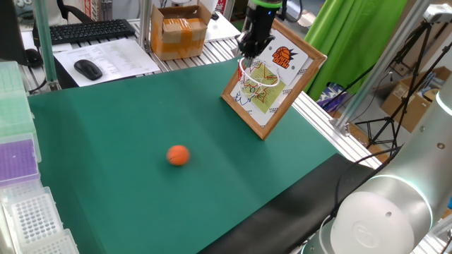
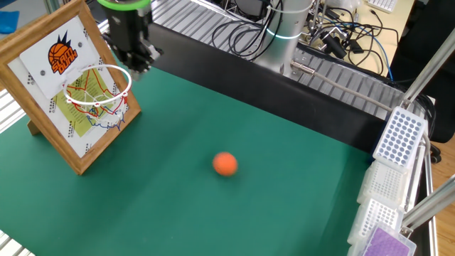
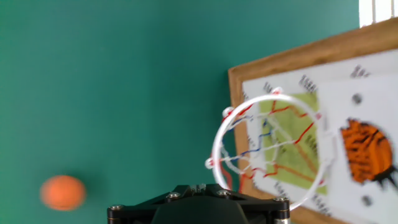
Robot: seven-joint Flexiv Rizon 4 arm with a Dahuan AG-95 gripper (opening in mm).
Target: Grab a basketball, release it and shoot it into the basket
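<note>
We saw the gripper [image 1: 249, 49] hanging above the basket [image 1: 258, 73], just over the white rim, beside the backboard [image 1: 279, 92]. The jaws were closed: the fingers were together in both fixed views, and the hand view showed only the black hand body at the bottom edge. Nothing visible in its grasp.

The basketball [image 1: 178, 155] lay on the green mat [image 1: 127, 134], well apart from the gripper and lower than it, out on the open surface away from the backboard. In the hand view the ball [image 3: 62, 192] was blurred, off to the left of the hoop [image 3: 268, 152].

From the other fixed view: gripper [image 2: 135, 58] just above the rim [image 2: 97, 87], ball [image 2: 225, 164] resting on the mat far from it. Backboard tilted, leaning back on its wooden frame.
</note>
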